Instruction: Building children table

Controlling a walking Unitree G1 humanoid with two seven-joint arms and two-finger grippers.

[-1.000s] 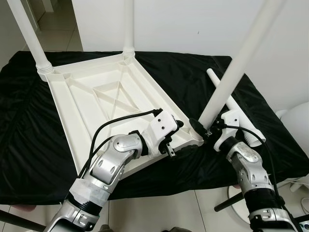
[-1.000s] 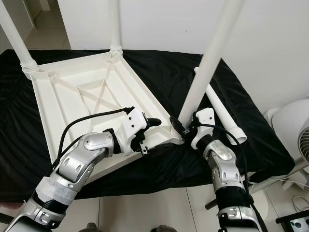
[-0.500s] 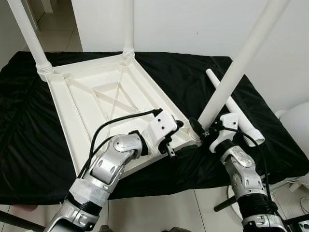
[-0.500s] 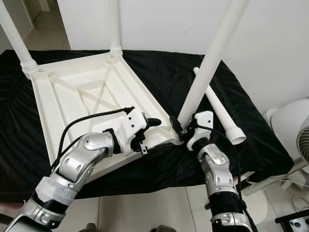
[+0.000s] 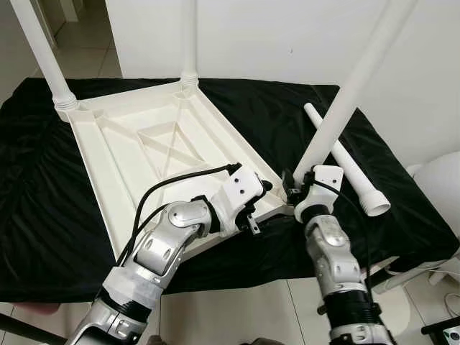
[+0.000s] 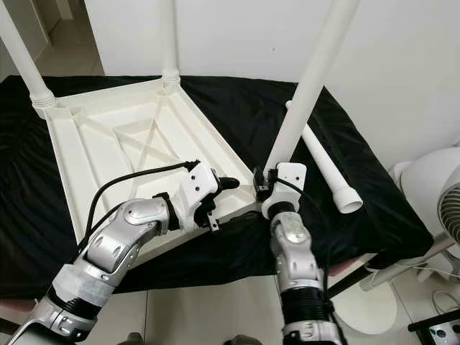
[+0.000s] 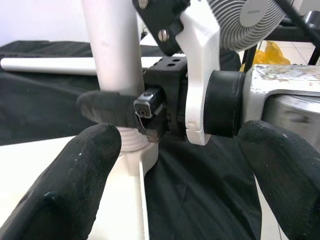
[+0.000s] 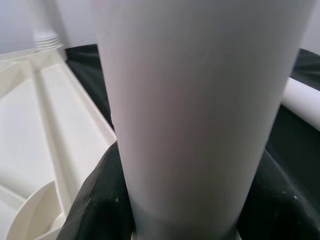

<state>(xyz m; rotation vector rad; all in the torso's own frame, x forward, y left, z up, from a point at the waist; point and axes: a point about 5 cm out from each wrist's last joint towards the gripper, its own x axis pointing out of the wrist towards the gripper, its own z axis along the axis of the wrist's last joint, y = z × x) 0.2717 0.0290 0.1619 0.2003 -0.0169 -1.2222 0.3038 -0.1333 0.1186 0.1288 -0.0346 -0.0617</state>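
A white table top [image 5: 136, 154] lies upside down on the black cloth. Two white legs [image 5: 43, 54] [image 5: 189, 43] stand in its far corners. A third leg [image 5: 348, 90] rises tilted from the near right corner, its ribbed lower end [image 7: 131, 140] at the corner socket. My right gripper [image 5: 293, 190] is shut on this leg [image 8: 190, 100] just above its base, one finger [image 8: 95, 200] on each side. My left gripper [image 5: 261, 188] rests at the same corner of the top, open, its fingers [image 7: 82, 170] spread wide and facing the right gripper.
A loose white leg [image 5: 346, 164] lies on the cloth to the right of the held one. A white fan [image 6: 431, 194] stands on the floor at the right, past the table edge. A white wall runs behind the table.
My right arm has swung left, so the wrist sits closer to the table corner with the leg still held. The left gripper has stayed in place.
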